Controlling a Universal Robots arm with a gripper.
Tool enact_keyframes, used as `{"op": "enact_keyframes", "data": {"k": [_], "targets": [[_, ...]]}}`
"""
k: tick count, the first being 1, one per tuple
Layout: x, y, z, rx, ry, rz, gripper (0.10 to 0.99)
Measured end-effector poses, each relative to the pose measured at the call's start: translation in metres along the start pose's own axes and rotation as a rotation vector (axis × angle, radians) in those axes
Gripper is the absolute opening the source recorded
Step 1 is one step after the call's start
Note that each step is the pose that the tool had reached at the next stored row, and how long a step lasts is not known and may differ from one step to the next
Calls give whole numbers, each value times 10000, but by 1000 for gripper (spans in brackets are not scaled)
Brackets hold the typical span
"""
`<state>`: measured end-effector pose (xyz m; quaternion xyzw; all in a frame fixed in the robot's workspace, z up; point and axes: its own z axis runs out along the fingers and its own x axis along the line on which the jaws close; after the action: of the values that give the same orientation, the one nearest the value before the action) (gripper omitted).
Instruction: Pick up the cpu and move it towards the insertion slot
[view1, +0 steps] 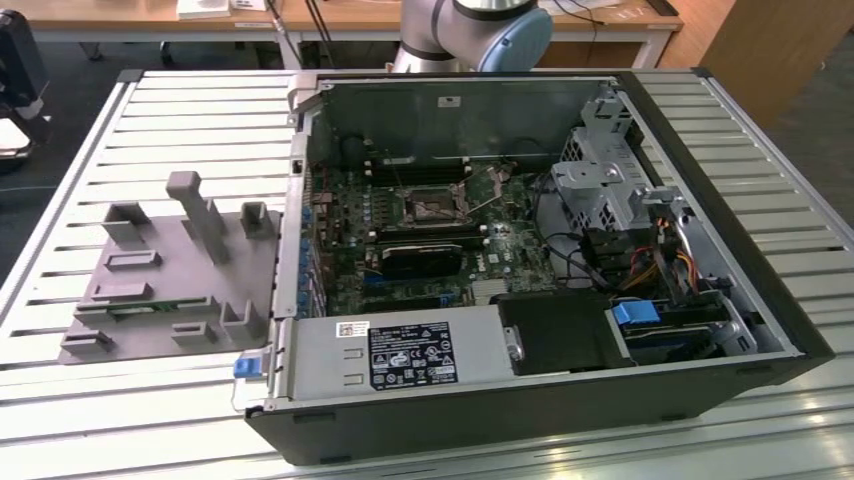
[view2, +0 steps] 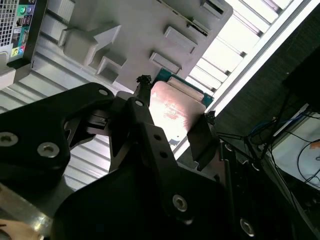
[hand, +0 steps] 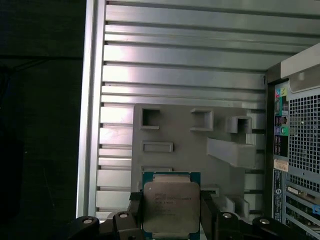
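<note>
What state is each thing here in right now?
cpu: held by two opposite edges, over the grey tray.
gripper: shut on the cpu.
insertion slot: empty, no chip in it.
computer case: side open, inside exposed.

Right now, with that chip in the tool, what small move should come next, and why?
Probably a short sideways carry toward the computer case: the tool looks shut on the cpu, which hangs above the grey tray, while the insertion slot lies inside the case, off to one side.
</note>
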<state>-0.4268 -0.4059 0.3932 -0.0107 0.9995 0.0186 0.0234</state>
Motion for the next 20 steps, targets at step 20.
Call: {"op": "enact_keyframes", "data": {"k": [20], "targets": [[-148, 0, -87, 1, -27, -1, 541]]}}
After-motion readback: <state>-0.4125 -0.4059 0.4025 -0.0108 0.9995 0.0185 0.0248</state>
